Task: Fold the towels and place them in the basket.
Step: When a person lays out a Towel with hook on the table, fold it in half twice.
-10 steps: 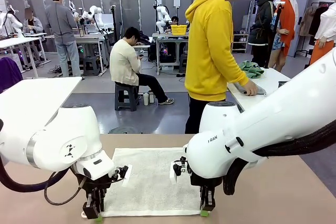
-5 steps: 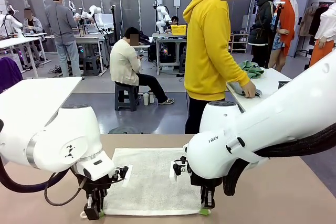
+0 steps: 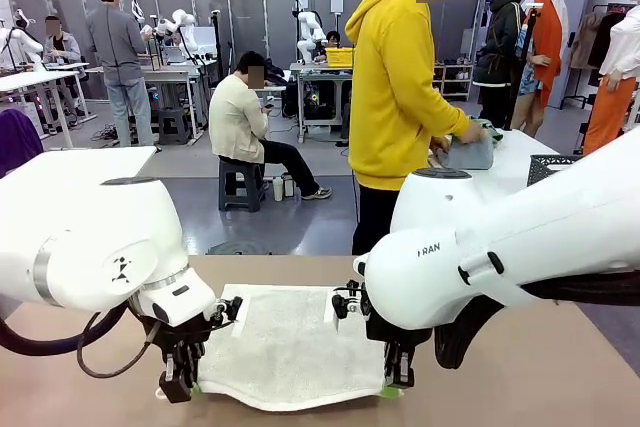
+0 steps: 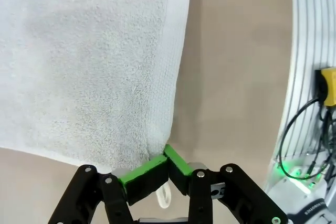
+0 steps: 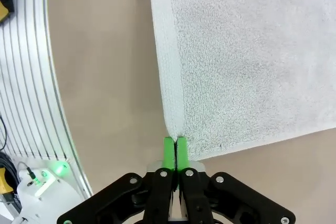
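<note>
A pale grey-white towel [image 3: 290, 347] lies spread on the tan table, its near edge lifted off the surface. My left gripper [image 3: 180, 387] is shut on the towel's near left corner; in the left wrist view its green pads [image 4: 149, 169] pinch the corner of the towel [image 4: 89, 77], with the small loop hanging below. Over on the near right corner, my right gripper [image 3: 398, 380] is shut too, and the right wrist view shows its gripper [image 5: 175, 153] clamped on the towel [image 5: 247, 56] edge. A dark mesh basket [image 3: 555, 165] stands on the white side table at right, mostly hidden behind my right arm.
A person in a yellow hoodie [image 3: 400, 87] stands beyond the table, hands on a grey folded cloth [image 3: 470, 154] at the white side table [image 3: 520, 152]. A green cloth lies behind it. Bare tan tabletop [image 3: 560, 387] lies either side of the towel.
Both grippers have closed on the towel's near corners and raised them slightly; the near edge now sags between them. The person has lifted the grey cloth over the side table.
</note>
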Robot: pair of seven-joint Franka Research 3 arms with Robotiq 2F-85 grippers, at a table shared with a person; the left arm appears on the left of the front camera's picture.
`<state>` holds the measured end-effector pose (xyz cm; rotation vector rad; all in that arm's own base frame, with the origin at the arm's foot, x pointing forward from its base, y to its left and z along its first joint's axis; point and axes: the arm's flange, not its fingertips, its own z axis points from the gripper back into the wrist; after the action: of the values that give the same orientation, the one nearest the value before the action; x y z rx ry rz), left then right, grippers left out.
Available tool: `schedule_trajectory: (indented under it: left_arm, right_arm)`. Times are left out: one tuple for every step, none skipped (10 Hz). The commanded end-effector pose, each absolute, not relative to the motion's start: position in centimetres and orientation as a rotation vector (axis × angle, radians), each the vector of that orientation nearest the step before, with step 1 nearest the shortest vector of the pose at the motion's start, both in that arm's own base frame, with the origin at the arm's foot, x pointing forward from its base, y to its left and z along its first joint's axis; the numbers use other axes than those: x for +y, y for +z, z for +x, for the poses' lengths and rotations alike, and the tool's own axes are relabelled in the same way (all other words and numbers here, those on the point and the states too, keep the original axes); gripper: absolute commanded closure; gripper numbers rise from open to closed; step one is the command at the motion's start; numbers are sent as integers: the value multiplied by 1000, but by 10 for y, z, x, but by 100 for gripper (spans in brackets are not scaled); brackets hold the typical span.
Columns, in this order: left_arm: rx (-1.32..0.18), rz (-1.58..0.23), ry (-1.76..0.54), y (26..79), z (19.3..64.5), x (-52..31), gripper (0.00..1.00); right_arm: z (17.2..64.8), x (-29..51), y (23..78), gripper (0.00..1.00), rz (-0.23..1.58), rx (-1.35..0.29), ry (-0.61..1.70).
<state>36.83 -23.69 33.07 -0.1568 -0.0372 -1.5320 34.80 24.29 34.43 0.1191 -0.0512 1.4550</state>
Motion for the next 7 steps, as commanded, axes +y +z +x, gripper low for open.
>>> schedule_trajectory:
  left_arm:
    - [-34,-157,-1527,323,371,-236,100]
    - [-34,-157,-1527,323,371,-236,100]
    - [-34,-157,-1527,323,371,-236,100]
    - [-34,-157,-1527,323,371,-236,100]
    - [-34,-157,-1527,323,371,-236,100]
    - [-24,-162,-1528,325,369,-236,100]
    - [-26,-129,-1556,344,380,-244,100]
  right_arm:
    - [353,241,337,100,121,-50,1443]
    - [353,241,337,100,121,-50,1443]
    - [353,241,337,100,121,-50,1443]
    - [353,241,337,100,121,-50,1443]
    - [353,241,337,100,121,-50,1443]
    - [351,240,339,99,127,-41,1445]
    - [363,246,357,99,41,-81,1459]
